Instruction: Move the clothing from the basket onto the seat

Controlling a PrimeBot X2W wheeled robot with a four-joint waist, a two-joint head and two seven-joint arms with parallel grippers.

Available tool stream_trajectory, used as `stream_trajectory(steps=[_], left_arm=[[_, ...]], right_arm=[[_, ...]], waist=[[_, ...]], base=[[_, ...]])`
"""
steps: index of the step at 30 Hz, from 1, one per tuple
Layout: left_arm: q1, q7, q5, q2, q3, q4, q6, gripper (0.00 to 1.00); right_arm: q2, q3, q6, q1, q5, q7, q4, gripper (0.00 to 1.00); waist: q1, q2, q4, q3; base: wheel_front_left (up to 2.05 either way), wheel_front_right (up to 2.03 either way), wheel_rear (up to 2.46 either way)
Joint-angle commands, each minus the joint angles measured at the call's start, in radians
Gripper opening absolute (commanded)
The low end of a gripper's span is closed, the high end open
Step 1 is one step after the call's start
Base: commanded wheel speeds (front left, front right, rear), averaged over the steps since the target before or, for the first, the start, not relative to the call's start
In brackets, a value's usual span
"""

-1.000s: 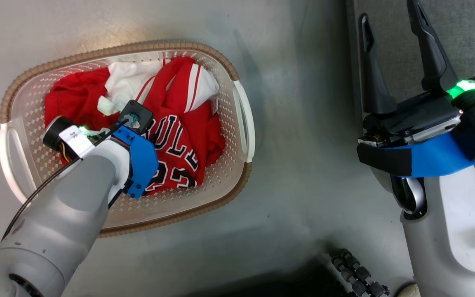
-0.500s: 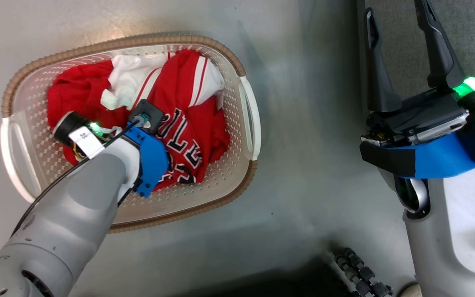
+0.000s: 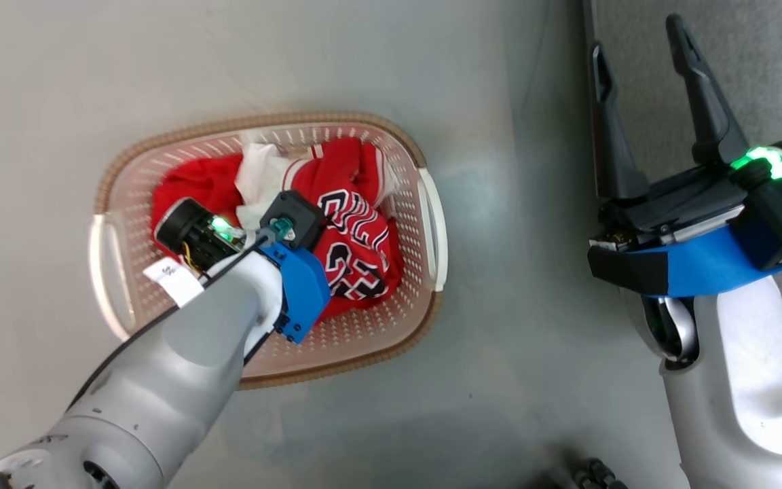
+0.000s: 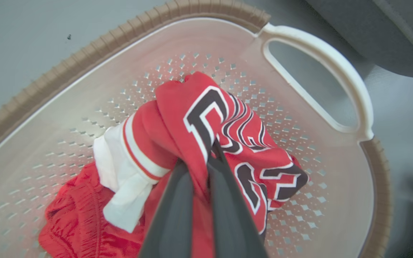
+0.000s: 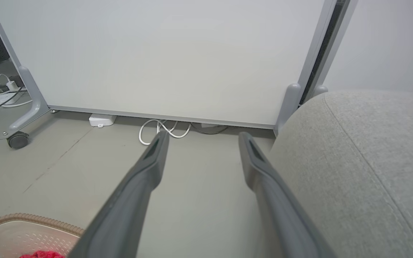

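Jersey (image 4: 206, 107) clamped by downturned left hand (image 4: 199, 156), right hand (image 3: 637, 37) splayed

Grip: left gripper (image 4: 202, 161) now clamped on a fold of the jersey (image 4: 210, 107); its jaws stood wide a second ago.
Cloth: jersey bunched and drawn up off the basket (image 4: 84, 89) floor, lettering crumpled; formerly spread flat.
Camera: head view shifted; basket reads smaller, nearer centre.

1 jersey (image 4: 242, 150), 1 pair of shorts (image 4: 74, 222), 1 basket (image 4: 314, 43), 1 sofa (image 5: 364, 161)
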Motion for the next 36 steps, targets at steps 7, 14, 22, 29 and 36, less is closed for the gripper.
stream_trajectory(steps=[7,14,22,29,36], left_arm=[[0.047,-0.074,-0.064,-0.011,0.002,-0.022,-0.001,0.0],[0.063,-0.087,-0.084,-0.004,0.042,-0.07,-0.001,0.0],[0.131,-0.087,-0.005,0.04,0.201,-0.206,0.008,0.0],[0.196,-0.088,0.081,0.066,0.339,-0.326,0.022,0.0],[0.254,-0.088,0.118,0.061,0.461,-0.422,0.016,0.0]], right_arm=[[-0.003,-0.008,0.0,0.054,-0.012,-0.005,0.036,1.0],[-0.003,-0.018,0.0,0.102,-0.014,-0.005,0.063,1.0],[-0.003,-0.025,0.0,0.172,-0.007,-0.005,0.09,1.0],[-0.003,-0.023,0.0,0.227,0.001,-0.005,0.109,1.0],[-0.003,-0.026,0.0,0.291,0.009,-0.005,0.129,1.0]], waist=[[0.0,0.0,0.057,-0.172],[0.0,0.0,0.086,-0.279],[0.0,0.0,0.107,-0.413],[0.0,0.0,0.111,-0.526],[0.0,0.0,0.118,-0.632]], base=[[0.0,0.0,0.0],[0.0,0.0,0.0],[0.0,0.0,0.0],[0.0,0.0,0.0],[0.0,0.0,0.0]])
